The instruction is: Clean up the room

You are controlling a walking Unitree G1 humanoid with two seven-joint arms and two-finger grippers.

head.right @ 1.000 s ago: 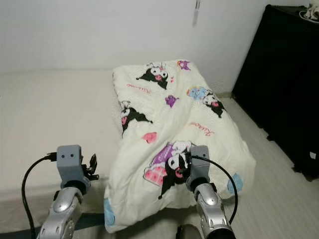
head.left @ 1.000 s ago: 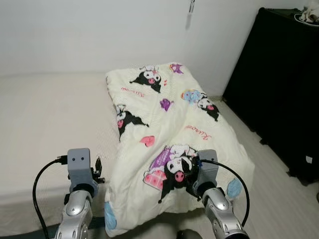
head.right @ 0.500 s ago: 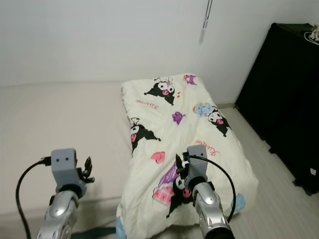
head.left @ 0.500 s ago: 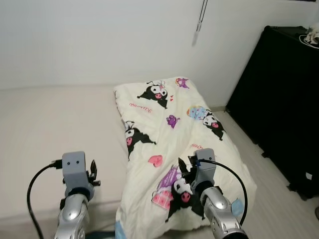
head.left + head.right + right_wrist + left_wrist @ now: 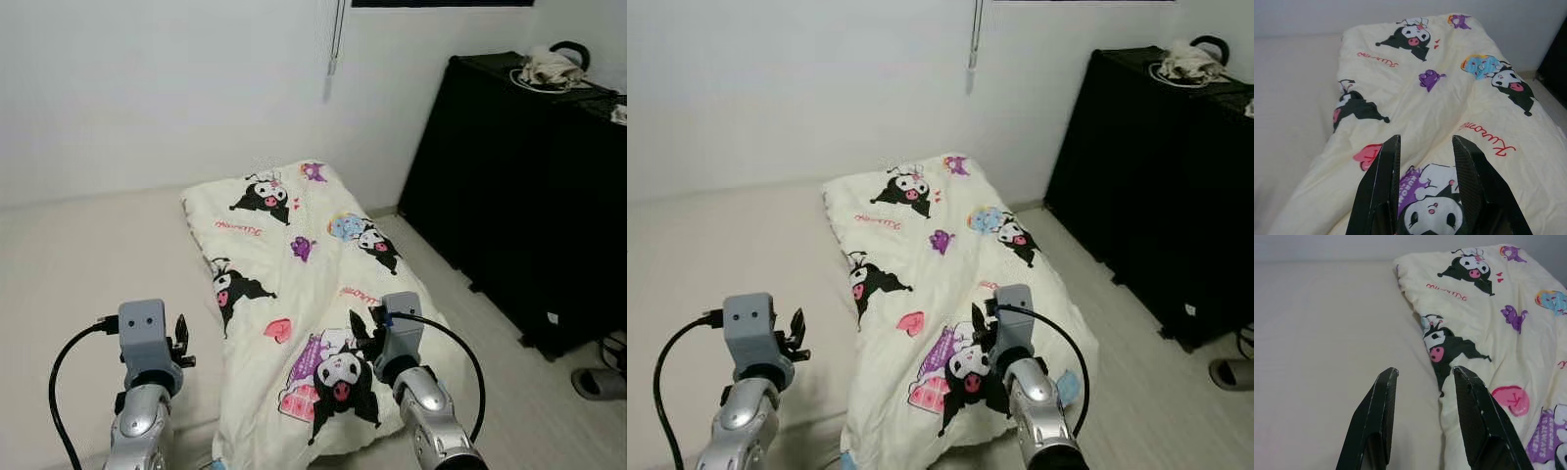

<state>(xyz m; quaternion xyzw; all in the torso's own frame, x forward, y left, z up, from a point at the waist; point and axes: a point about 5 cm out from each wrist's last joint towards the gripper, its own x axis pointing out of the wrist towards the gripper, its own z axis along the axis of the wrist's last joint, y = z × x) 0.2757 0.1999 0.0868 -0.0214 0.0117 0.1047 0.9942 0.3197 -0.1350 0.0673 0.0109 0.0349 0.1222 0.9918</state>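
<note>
Both arms are raised at the near edge of the scene. The left gripper (image 5: pixel 1422 382) hangs over the bare beige mattress (image 5: pixel 78 264), just left of the blanket's edge, fingers parted with nothing between them. The right gripper (image 5: pixel 1425 147) is over the near end of the blanket, prongs spread about the same and holding nothing, with a black-and-white cartoon print right below the tips.

The blanket (image 5: pixel 304 294) is cream coloured, covered in cartoon characters, pink hearts and red script. It lies folded lengthwise along the right side of the mattress, running from the near right edge to the far wall. Its near right corner droops off the mattress toward the light wood floor (image 5: pixel 509 392).

Right of that there's a tall black cabinet (image 5: pixel 519 186) along the right wall, with some cloth and cables (image 5: pixel 551 69) piled on top. A grey slipper (image 5: pixel 598 382) sits on the floor near its base. A thin cord (image 5: pixel 335 44) hangs down the far white wall.
</note>
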